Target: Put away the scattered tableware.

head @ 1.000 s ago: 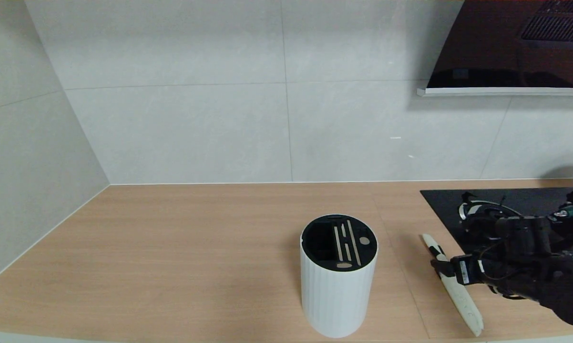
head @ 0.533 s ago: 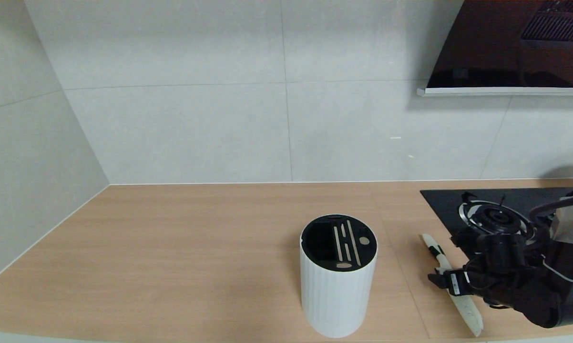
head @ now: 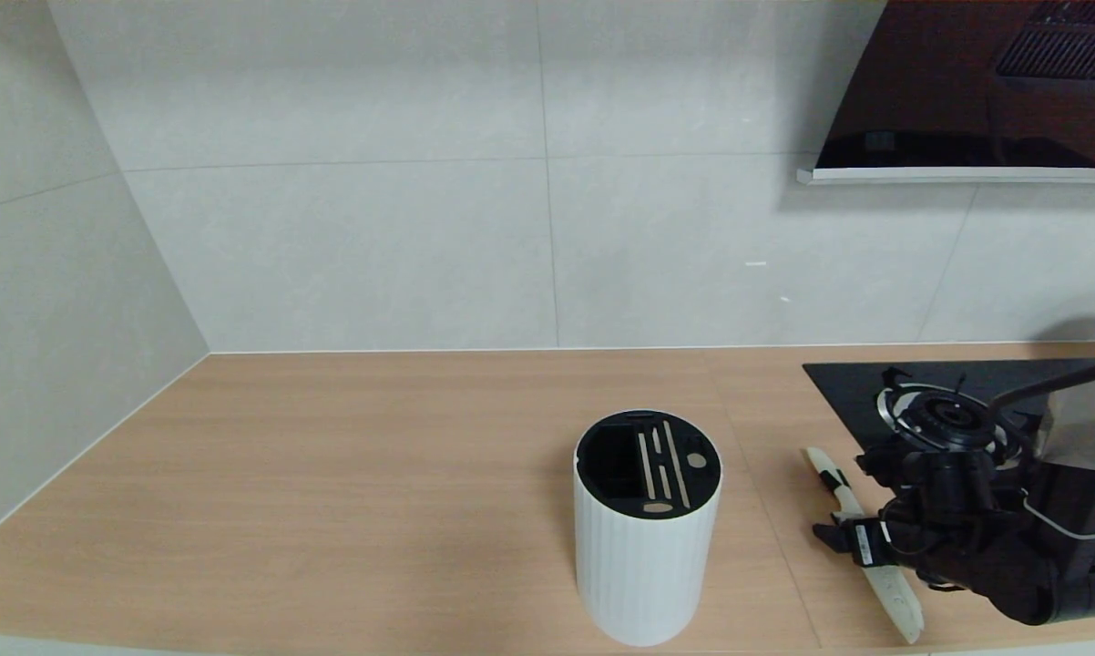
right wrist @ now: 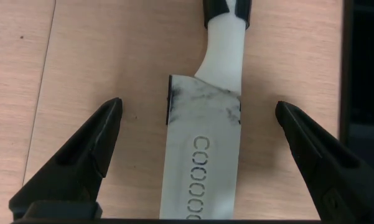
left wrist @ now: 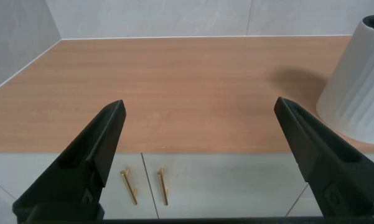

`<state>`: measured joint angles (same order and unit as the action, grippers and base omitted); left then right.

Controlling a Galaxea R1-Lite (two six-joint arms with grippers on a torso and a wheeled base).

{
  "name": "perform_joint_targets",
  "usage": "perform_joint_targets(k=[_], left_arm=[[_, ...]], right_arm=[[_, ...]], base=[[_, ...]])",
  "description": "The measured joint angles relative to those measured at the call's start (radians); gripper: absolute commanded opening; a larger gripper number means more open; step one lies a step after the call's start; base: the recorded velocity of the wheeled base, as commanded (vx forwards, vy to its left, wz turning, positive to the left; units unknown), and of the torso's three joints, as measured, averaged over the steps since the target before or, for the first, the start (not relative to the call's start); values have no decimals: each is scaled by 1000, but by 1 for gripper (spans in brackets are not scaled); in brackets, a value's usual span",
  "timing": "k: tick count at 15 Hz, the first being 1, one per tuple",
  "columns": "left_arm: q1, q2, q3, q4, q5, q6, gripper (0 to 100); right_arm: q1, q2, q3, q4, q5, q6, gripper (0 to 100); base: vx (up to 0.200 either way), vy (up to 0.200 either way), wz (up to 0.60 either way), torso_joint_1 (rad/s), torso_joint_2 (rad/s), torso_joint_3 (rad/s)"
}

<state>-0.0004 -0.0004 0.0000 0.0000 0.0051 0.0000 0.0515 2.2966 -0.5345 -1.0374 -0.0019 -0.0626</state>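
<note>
A light wood-grain laminate countertop (head: 374,456) runs the full width and meets a back wall of large pale grey matt tiles (head: 374,237) at the far side, with a matching tiled side wall (head: 37,301) closing the far-left corner. Set into the counter at the far right is a black glass cooktop (head: 844,387) carrying a round metal gas burner (head: 939,415), and above it a dark glossy slanted range hood (head: 967,82) with a pale lower trim is fixed to the wall. Below the near edge of the counter are pale flat cabinet doors (left wrist: 224,186) fitted with two slim gold bar handles (left wrist: 129,186) set side by side.
</note>
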Motion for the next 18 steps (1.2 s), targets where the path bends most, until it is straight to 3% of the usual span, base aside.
perform_joint_targets(k=[1,13,15,18], left_arm=[[0,0,0,0,0,0,100],[0,0,0,0,0,0,100],[0,0,0,0,1,1,100],[0,0,0,0,0,2,100]], right_arm=[[0,3,-1,0,0,2,0],[1,-59,14,18,-4,13,0],[4,-161,21,73,-4,18,0],[31,-403,-23,292,-4,23,0]], base=[[0,0,0,0,0,0],[0,0,0,0,0,0],[0,0,0,0,0,0],[0,0,0,0,0,0]])
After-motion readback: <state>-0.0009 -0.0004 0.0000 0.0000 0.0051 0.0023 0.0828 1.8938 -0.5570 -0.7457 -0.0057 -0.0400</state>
